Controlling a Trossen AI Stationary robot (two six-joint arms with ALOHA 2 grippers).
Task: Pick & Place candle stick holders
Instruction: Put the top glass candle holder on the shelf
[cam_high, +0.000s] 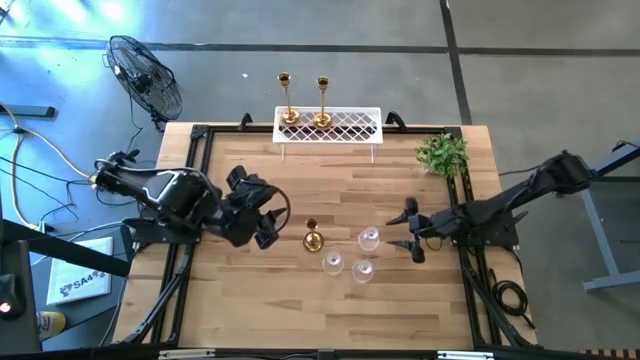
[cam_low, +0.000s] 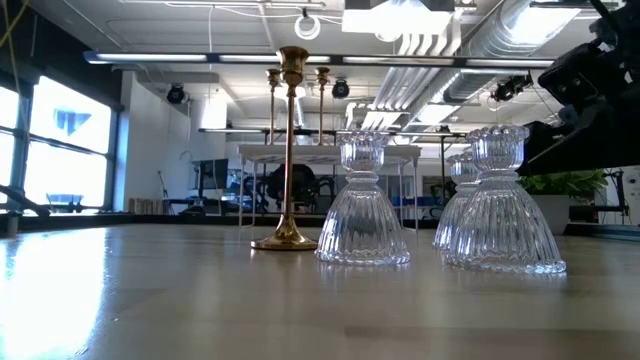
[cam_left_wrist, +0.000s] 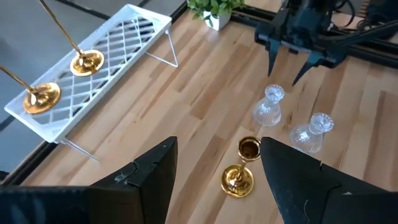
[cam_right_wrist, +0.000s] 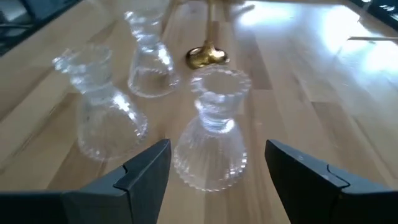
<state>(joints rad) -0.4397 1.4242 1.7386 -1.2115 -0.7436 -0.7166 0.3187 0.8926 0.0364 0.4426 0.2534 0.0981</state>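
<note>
Left gripper (cam_high: 268, 228): open and empty, jaws apart, well above the gold holder (cam_high: 312, 239) on the side away from the glass holders, not touching it.
Right gripper (cam_high: 412, 232): open, holding nothing, just beside the nearest glass holder (cam_high: 369, 239), on the side away from the gold holder.
Gold holder: upright on the table (cam_high: 330, 190), mid-table, in front of the rack (cam_high: 328, 125).
Glass holders: three, upright, clustered next to the gold holder; one (cam_high: 332, 263) just beside it, another (cam_high: 362, 271) a little farther off.
Rack: white lattice, at the table's far edge, well apart from the gold holder; two more gold holders (cam_high: 288, 113) (cam_high: 322, 117) stand on it.
Plant (cam_high: 443, 153): beside the rack's end, on the right arm's side.
</note>
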